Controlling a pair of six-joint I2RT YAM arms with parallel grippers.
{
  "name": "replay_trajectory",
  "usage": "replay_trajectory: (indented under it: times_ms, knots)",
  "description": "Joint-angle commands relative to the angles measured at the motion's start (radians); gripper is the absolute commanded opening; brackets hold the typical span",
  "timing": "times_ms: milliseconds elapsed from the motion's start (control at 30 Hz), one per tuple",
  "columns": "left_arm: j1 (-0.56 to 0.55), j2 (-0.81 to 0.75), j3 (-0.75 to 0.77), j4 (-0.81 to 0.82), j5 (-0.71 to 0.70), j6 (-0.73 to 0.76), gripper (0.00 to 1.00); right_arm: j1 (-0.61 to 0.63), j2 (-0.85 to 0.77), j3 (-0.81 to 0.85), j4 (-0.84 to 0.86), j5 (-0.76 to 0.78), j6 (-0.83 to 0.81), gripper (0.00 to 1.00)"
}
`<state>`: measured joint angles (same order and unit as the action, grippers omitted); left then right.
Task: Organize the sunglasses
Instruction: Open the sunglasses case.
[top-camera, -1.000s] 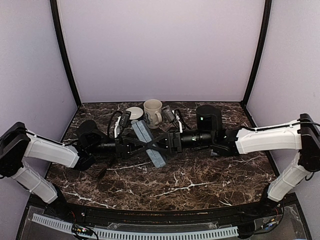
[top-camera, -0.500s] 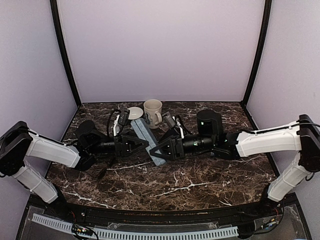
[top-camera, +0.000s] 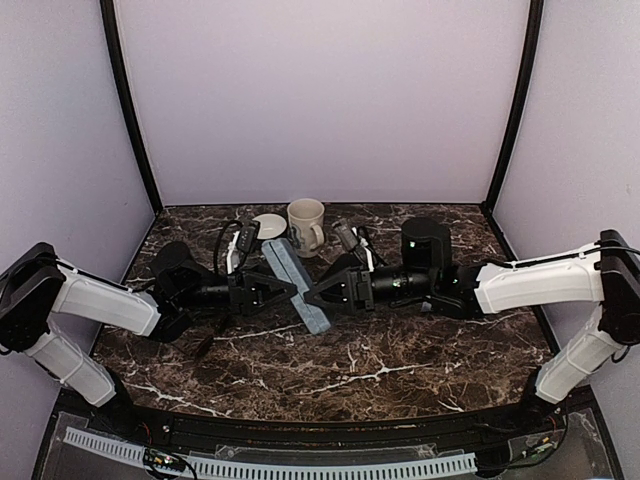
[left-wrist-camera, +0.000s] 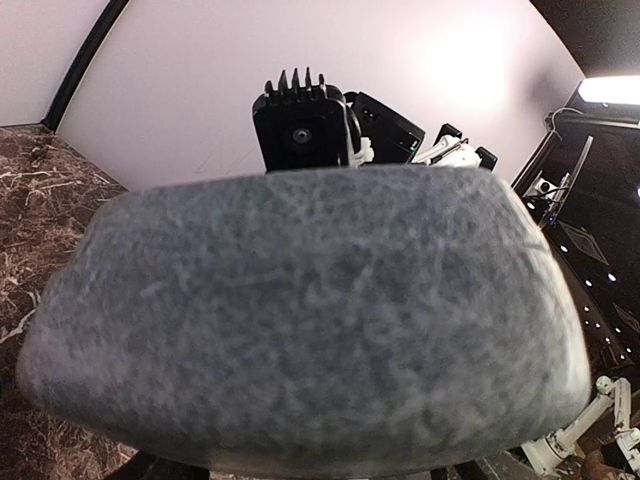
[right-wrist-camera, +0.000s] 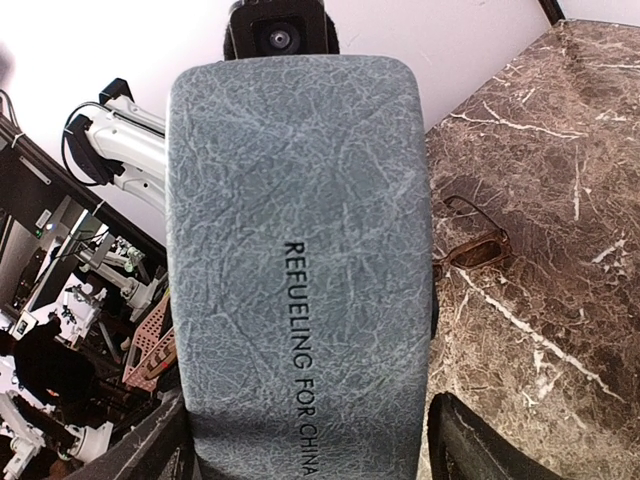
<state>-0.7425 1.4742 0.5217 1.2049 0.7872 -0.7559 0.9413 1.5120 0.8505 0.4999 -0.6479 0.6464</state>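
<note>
A grey-blue case (top-camera: 285, 262) printed REFUELING FOR CHINA is held tilted above the marble between my two grippers. My left gripper (top-camera: 288, 291) meets it from the left with its jaws spread, and the case (left-wrist-camera: 300, 330) fills the left wrist view. My right gripper (top-camera: 312, 293) faces it from the right, open. The case (right-wrist-camera: 300, 250) lies between the right gripper's fingers, and a gap shows beside one finger (right-wrist-camera: 490, 445). Brownish sunglasses (right-wrist-camera: 475, 245) lie on the marble just beyond the case.
A cream mug (top-camera: 306, 225) and a white round disc (top-camera: 268, 225) stand at the back of the table (top-camera: 400, 350), behind the case. Purple walls close in the back and both sides.
The right gripper has drawn back to the right; its fingers no longer cross the left gripper's at the case. The left arm and the case have stayed put.
</note>
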Motion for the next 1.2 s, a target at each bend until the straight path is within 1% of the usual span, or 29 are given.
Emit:
replay_trajectory:
  times_ms: [0, 300, 467, 700, 767, 900, 933, 1067, 1167]
  knots:
    - [-0.003, -0.018, 0.000, 0.049, 0.015, 0.013, 0.00, -0.004, 0.001, 0.005, 0.042, -0.015, 0.006, 0.81]
    - [-0.001, -0.011, 0.008, 0.045, 0.017, 0.013, 0.00, 0.003, 0.010, 0.019, 0.010, -0.003, -0.015, 0.82]
    - [-0.001, -0.009, 0.010, 0.044, 0.019, 0.013, 0.00, 0.007, 0.017, 0.028, -0.004, 0.006, -0.022, 0.78]
    - [-0.002, -0.006, 0.008, 0.045, 0.021, 0.014, 0.00, 0.008, 0.017, 0.029, 0.004, -0.007, -0.020, 0.65]
    - [-0.001, -0.005, 0.008, 0.046, 0.022, 0.016, 0.00, 0.007, 0.017, 0.025, 0.021, -0.018, -0.014, 0.58]
    - [-0.001, 0.005, 0.008, 0.052, 0.050, 0.033, 0.00, -0.002, 0.017, 0.014, 0.062, -0.043, 0.012, 0.38]
    - [-0.002, 0.008, 0.009, 0.059, 0.067, 0.037, 0.00, -0.007, 0.019, 0.010, 0.083, -0.051, 0.021, 0.36]
    - [-0.006, 0.006, 0.012, 0.082, 0.138, 0.056, 0.00, -0.035, 0.027, -0.004, 0.122, -0.051, 0.021, 0.36]
    - [-0.016, -0.021, 0.027, 0.034, 0.173, 0.094, 0.00, -0.069, 0.030, -0.033, 0.174, -0.051, 0.021, 0.36]
